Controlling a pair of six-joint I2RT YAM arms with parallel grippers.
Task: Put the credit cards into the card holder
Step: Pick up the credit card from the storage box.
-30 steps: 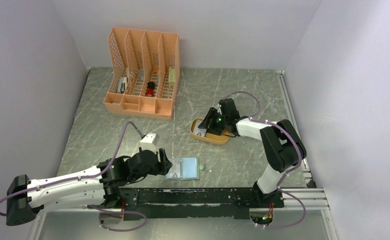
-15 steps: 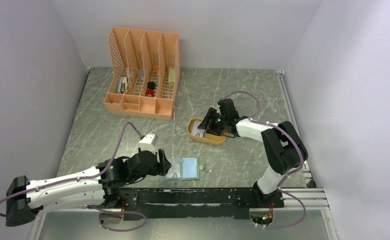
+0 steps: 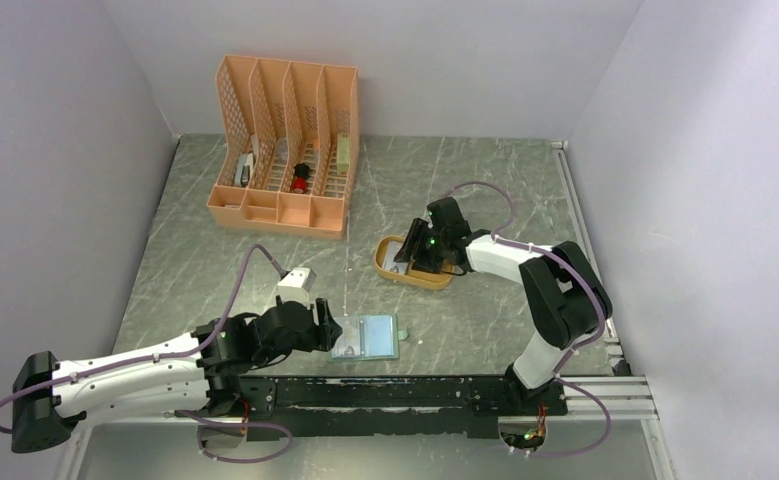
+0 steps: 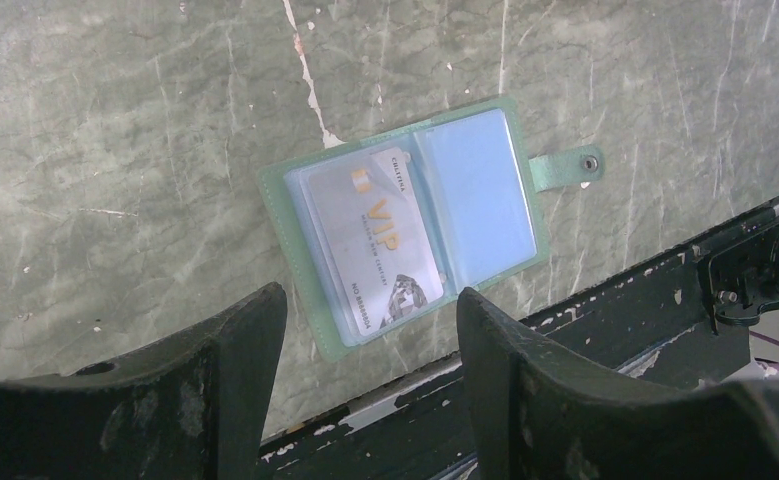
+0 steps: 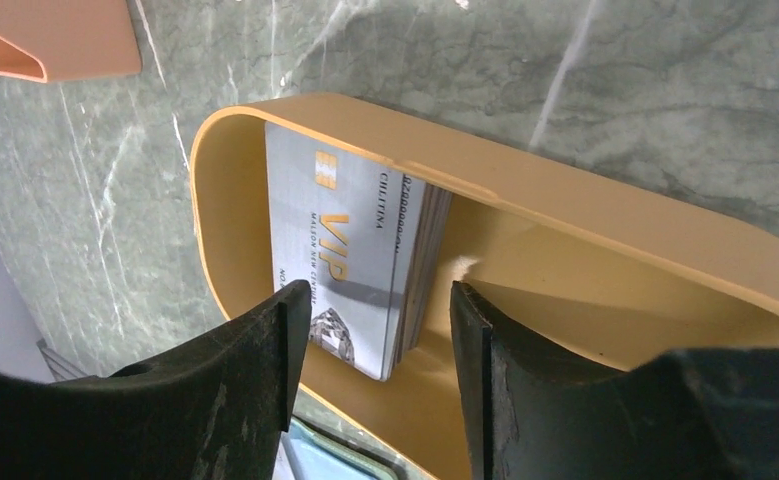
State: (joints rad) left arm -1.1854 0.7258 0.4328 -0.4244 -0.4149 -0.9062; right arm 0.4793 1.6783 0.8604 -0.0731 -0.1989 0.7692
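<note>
The sage-green card holder (image 3: 367,337) lies open on the table near the front edge. One grey-white VIP credit card (image 4: 380,240) sits in its left clear sleeve, and its snap tab (image 4: 565,168) points right. My left gripper (image 4: 370,310) is open and empty, just left of the holder (image 4: 405,230) in the top view (image 3: 331,330). A stack of credit cards (image 5: 350,260) leans on edge inside the mustard tray (image 5: 615,235). My right gripper (image 5: 380,300) is open over that stack, one finger on each side, not gripping it. It also shows in the top view (image 3: 415,250).
The peach lattice organizer (image 3: 285,150) with small items stands at the back left. The mustard tray (image 3: 427,279) sits mid-table. A black rail (image 3: 415,392) runs along the near edge just in front of the holder. Walls enclose the left, back and right.
My right gripper has shifted a little to the left and the mustard tray has slid slightly left with it. The left arm and the card holder have not moved.
</note>
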